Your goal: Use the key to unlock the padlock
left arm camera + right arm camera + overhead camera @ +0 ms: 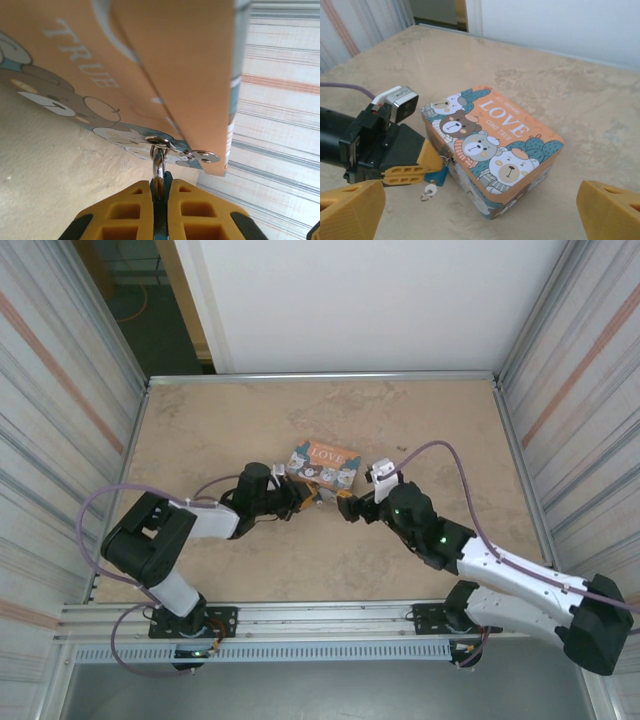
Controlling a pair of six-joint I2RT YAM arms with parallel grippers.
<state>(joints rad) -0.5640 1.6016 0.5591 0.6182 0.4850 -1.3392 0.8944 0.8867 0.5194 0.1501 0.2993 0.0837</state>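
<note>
Padlock (440, 176): on hasp, near side of orange tin (495, 145), mid-table (200, 430). Left hand (160, 194) clamped on blue body. Small silvery key (427, 192) dangles just below; seating unclear. Right hand (480, 207) wide, empty. Risk: unsupported key drops out; regrasp shoves tin, twists shackle.
</note>
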